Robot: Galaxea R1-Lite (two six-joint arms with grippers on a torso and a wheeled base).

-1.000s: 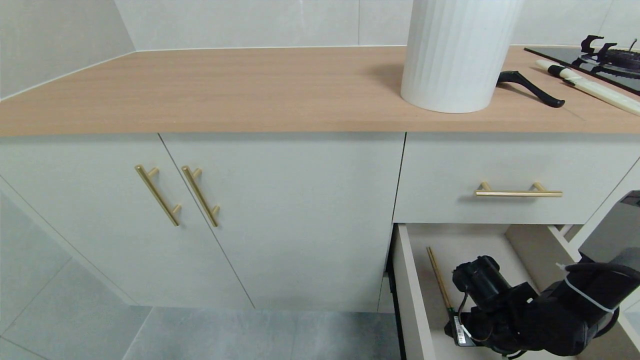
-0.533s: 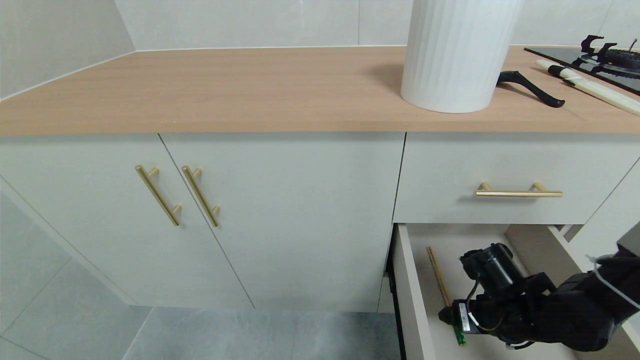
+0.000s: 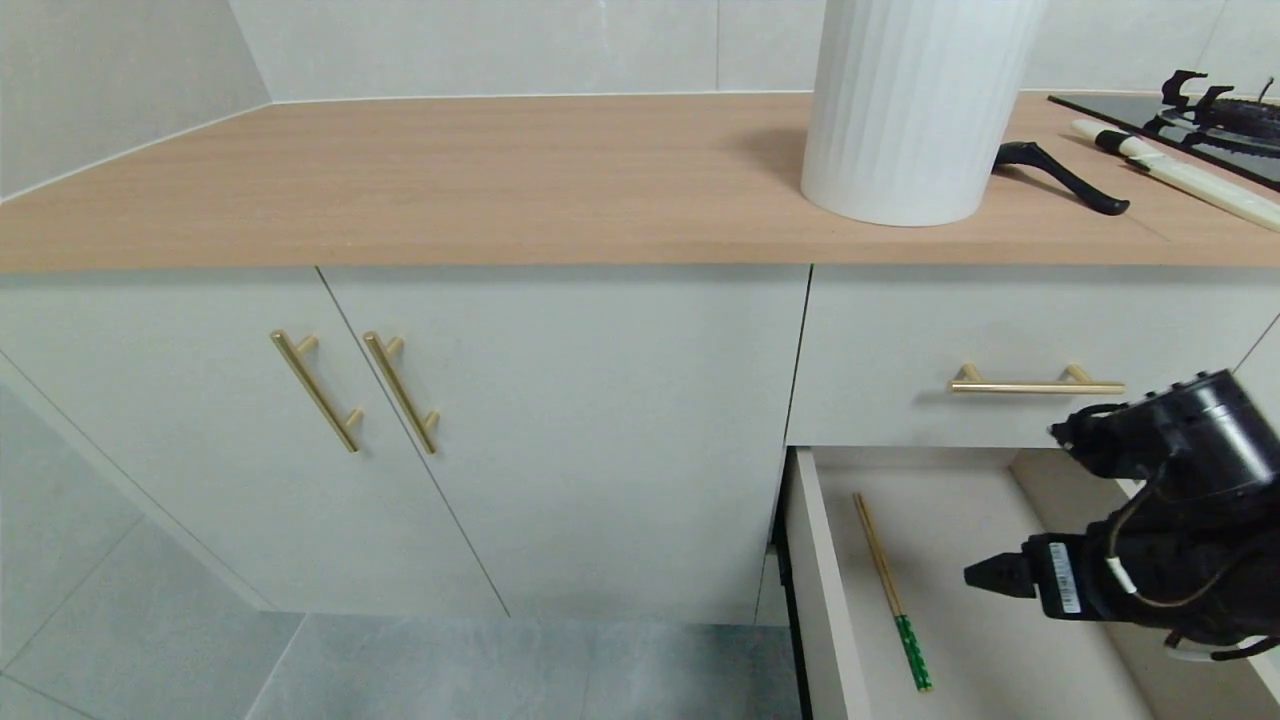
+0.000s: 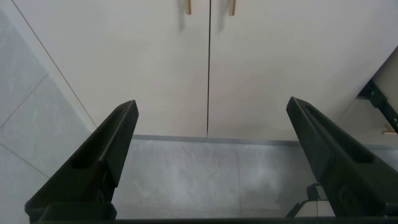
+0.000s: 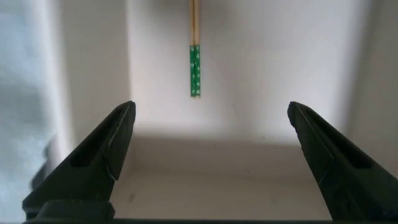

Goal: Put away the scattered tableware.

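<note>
Right claw (image 5: 210, 111) pulled back, spread empty; chopsticks (image 3: 889, 588) lie together in drawer (image 3: 822, 585).

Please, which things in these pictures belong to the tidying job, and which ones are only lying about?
Belong to the job:
chopsticks, lying in the open drawer
right end effector, open over that drawer
perhaps the black-handled utensil and the cream utensil on the counter

Only lying about:
white ribbed container
stove
closed cupboard doors

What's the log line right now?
chopsticks in open drawer | right gripper over drawer, jaws open | left gripper jaws open, facing cabinet doors
</note>
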